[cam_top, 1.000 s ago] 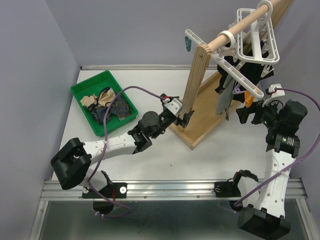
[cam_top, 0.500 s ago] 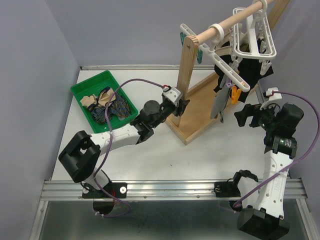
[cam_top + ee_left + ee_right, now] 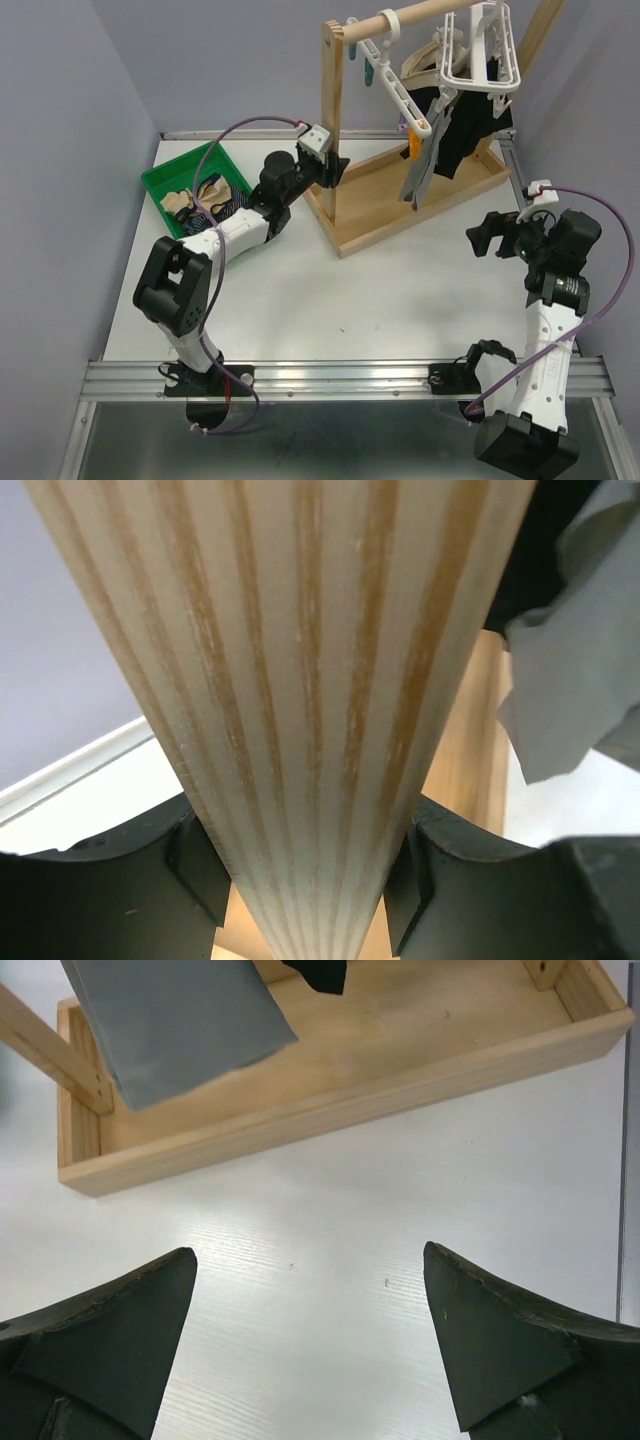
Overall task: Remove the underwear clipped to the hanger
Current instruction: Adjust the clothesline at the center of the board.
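Rack [image 3: 385,200] had slid leftward, left gripper [image 3: 335,170] clamped on its wooden post [image 3: 332,95]. Right gripper [image 3: 487,236] held its jaws wide apart, empty

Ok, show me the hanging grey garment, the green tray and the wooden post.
grey garment [image 3: 420,168]: top view, middle of the hanging cloth.
green tray [image 3: 178,161]: top view, far-left rim.
wooden post [image 3: 320,680]: left wrist view, grained front face.

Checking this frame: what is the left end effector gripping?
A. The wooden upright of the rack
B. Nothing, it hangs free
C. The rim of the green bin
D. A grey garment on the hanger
A: in the left wrist view the wooden upright fills the gap of the left end effector, with its dark fingers pressed against both sides.
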{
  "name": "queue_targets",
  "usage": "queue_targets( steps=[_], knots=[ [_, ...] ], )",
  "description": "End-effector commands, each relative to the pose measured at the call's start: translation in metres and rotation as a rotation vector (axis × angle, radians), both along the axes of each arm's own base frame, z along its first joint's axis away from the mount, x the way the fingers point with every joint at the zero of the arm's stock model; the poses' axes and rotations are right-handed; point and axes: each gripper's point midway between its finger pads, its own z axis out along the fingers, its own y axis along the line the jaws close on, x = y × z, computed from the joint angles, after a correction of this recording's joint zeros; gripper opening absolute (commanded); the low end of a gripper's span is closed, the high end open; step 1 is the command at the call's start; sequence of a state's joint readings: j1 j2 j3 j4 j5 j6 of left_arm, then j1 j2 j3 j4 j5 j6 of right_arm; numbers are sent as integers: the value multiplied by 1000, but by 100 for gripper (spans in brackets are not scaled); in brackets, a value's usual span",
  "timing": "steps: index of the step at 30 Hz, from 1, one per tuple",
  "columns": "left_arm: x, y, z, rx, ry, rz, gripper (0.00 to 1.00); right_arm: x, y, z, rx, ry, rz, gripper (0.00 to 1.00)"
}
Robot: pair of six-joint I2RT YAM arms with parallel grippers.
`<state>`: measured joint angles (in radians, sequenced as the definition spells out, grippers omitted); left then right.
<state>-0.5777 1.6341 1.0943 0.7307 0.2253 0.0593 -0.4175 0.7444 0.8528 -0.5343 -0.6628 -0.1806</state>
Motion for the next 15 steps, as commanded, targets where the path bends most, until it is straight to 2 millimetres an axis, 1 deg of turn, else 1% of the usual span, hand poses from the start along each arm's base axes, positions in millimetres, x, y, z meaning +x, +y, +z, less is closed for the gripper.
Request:
queue_targets(
  steps=[1,2,4,5,6,7,10,12,15],
  knots=[
    [59,67,93,-170,-181,233,51,5,0,4,-24,-50,21,100],
    [64,70,100,-182,-186,237,52,5,1,1,-20,-45,22,100],
    [77,78,97,-177,-177,257,54,5,1,0,-21,-47,27,100],
    [84,85,105,-176,-188,276,55,5,1,-3,-17,-40,30,100],
    [90,88,102,-171,-180,288,56,6,2,-4,-18,-41,32,100],
    [92,92,110,-175,-194,294,57,6,2,-4,-19,-44,33,100],
    [101,100,109,-159,-193,315,59,6,3,-6,-17,-42,41,100],
    [103,103,114,-155,-201,321,62,6,4,-8,-15,-41,51,100],
    [99,105,120,-158,-210,316,68,6,5,-9,-18,-40,60,100]
  ],
)
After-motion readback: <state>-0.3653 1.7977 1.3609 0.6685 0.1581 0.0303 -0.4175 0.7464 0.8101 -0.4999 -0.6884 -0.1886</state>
